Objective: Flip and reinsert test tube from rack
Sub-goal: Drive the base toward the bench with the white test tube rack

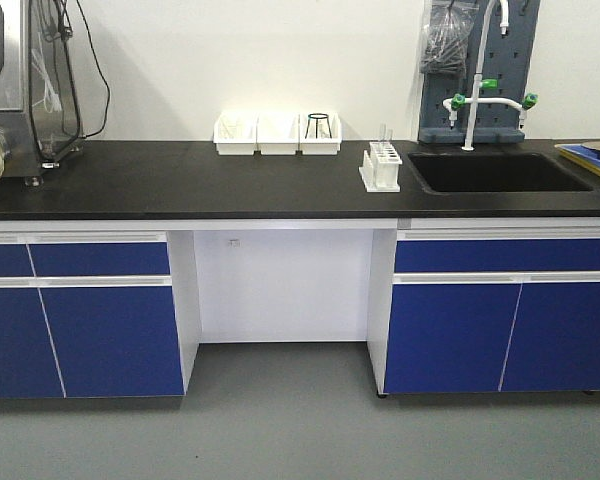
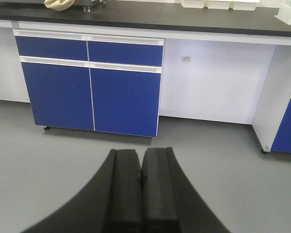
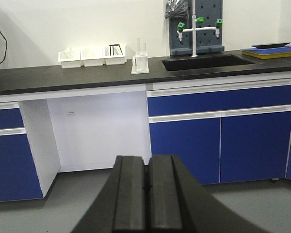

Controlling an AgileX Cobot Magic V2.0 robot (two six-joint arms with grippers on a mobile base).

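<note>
The white rack (image 1: 381,167) stands on the black counter, just left of the sink. It also shows in the right wrist view (image 3: 140,63) and at the top right corner of the left wrist view (image 2: 290,10). A slim clear test tube (image 1: 384,136) stands upright in it, rising above the top plate; in the right wrist view the tube (image 3: 138,46) is faint. My left gripper (image 2: 141,160) is shut and empty, in front of the counter, at about the height of its top. My right gripper (image 3: 148,165) is shut and empty, also in front of the counter, a little above the height of its top. Neither gripper shows in the front view.
Three white bins (image 1: 277,134) stand at the back of the black counter (image 1: 180,180). A black sink (image 1: 495,172) with a white tap (image 1: 477,80) lies right of the rack. A yellow and blue tray (image 1: 592,157) sits far right. Blue cabinets (image 1: 90,310) flank an open knee gap.
</note>
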